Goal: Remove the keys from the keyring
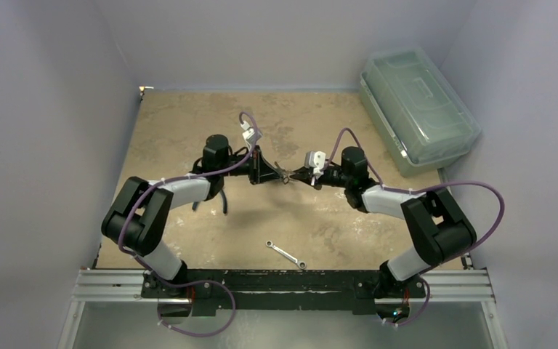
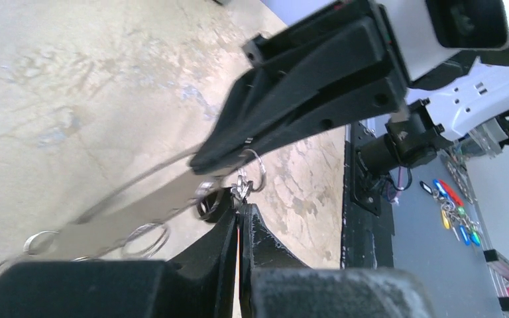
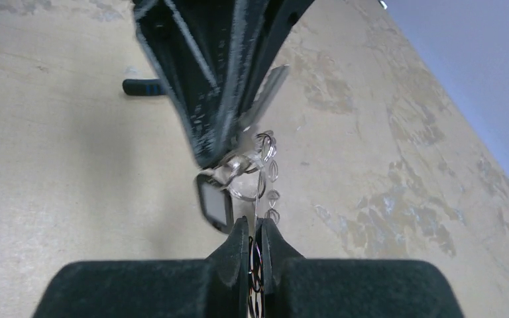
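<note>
A small bunch of silvery wire rings and keys (image 1: 285,175) hangs in the air between my two grippers over the middle of the table. My left gripper (image 1: 275,173) is shut on a small metal clasp of the bunch (image 2: 242,192). My right gripper (image 1: 294,175) is shut on the end of a flat silvery blade (image 3: 257,199). A dark-rimmed tag with a pale grey face (image 3: 213,202) and a short chain (image 3: 273,192) hang from the rings. The blade (image 3: 266,93) sticks out of the right fingers. No large white oval loop shows.
A slim silver wrench (image 1: 286,255) lies on the table near the front. A dark pliers handle (image 3: 142,87) lies under the left arm. A clear lidded plastic bin (image 1: 415,109) stands at the back right. Grey walls close the table's sides.
</note>
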`<state>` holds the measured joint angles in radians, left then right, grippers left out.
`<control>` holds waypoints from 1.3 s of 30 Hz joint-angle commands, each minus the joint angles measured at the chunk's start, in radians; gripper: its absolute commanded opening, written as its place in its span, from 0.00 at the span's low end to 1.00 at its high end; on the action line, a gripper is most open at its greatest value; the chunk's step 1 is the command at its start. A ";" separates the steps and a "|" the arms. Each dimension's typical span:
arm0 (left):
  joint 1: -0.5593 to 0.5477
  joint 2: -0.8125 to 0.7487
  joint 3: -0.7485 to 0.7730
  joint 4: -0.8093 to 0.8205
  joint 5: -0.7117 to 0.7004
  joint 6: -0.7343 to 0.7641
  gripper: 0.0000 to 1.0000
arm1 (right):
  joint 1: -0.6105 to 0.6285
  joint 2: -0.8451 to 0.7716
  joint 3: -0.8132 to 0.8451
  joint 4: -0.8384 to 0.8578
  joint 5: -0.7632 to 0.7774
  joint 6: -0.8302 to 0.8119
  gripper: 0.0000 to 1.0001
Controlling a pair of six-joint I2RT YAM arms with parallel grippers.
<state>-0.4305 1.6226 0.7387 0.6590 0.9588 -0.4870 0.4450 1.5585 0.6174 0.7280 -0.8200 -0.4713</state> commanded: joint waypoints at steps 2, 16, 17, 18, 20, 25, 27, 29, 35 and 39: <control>0.004 -0.033 0.046 -0.080 -0.019 0.072 0.00 | 0.006 -0.066 0.036 -0.107 -0.002 0.041 0.00; 0.014 -0.062 0.030 -0.003 -0.028 -0.003 0.00 | -0.008 -0.054 0.138 -0.343 0.025 0.038 0.00; -0.019 -0.056 0.031 -0.007 -0.034 0.008 0.00 | -0.007 -0.047 0.152 -0.353 0.025 0.038 0.00; -0.034 -0.052 0.035 -0.027 -0.034 0.023 0.00 | -0.007 -0.048 0.156 -0.356 0.023 0.039 0.00; -0.017 -0.053 0.050 -0.050 -0.025 0.036 0.00 | -0.007 -0.060 0.159 -0.367 0.015 0.031 0.00; 0.126 -0.069 0.047 -0.010 -0.010 -0.010 0.00 | -0.009 -0.078 0.164 -0.413 0.007 0.019 0.00; 0.063 -0.068 0.049 -0.049 -0.031 0.028 0.00 | -0.007 -0.071 0.173 -0.421 0.015 0.032 0.00; -0.040 -0.061 0.060 -0.118 -0.044 0.089 0.00 | -0.006 -0.062 0.177 -0.394 0.005 0.068 0.00; 0.186 -0.047 0.042 0.087 0.004 -0.100 0.00 | -0.007 -0.087 0.179 -0.429 -0.008 0.048 0.00; 0.100 -0.059 0.013 0.051 -0.001 -0.059 0.00 | -0.007 -0.072 0.191 -0.433 -0.001 0.063 0.00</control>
<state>-0.2714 1.5879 0.7799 0.6525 0.9489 -0.5415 0.4412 1.5036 0.7708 0.3424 -0.8070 -0.4297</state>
